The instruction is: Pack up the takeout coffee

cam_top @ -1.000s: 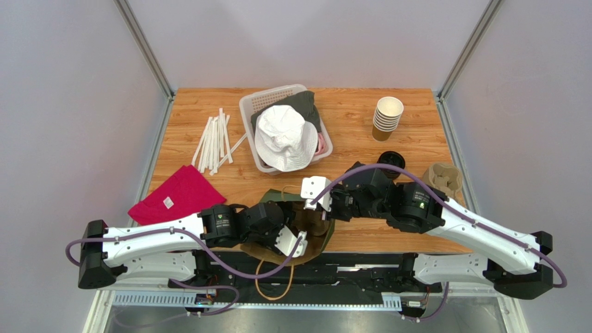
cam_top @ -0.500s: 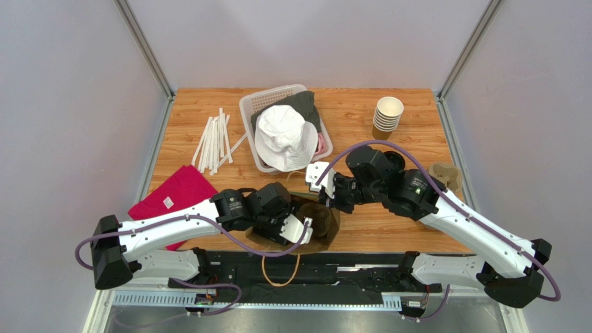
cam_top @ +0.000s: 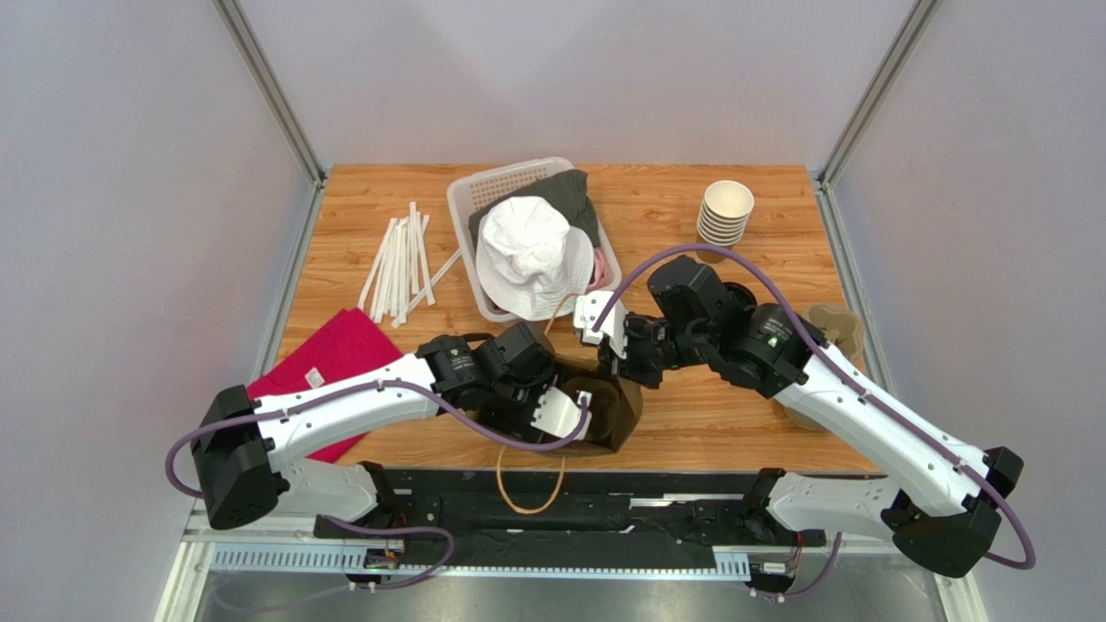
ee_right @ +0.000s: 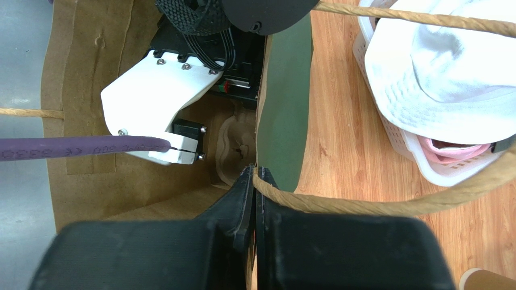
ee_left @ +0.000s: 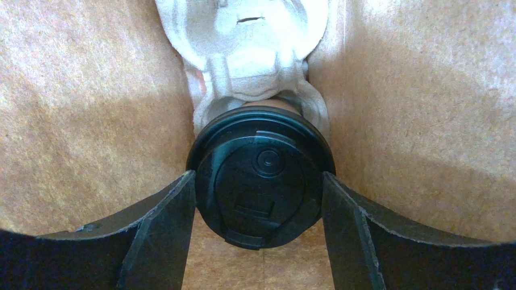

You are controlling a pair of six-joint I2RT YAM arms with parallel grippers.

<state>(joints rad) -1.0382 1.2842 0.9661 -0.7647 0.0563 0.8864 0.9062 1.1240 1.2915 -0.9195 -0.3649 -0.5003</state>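
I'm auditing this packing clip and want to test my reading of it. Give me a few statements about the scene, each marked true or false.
1. The takeout coffee has its lid on. True.
2. The right tool is open and holds nothing. False: it is shut on the rope handle of the paper bag.
3. A white hat lies in the white basket. True.
4. The stack of lidless cups stands on the robot's left side of the table. False: it stands at the far right.
5. The coffee sits out on the bare table. False: it is inside the bag, between the left tool's fingers.
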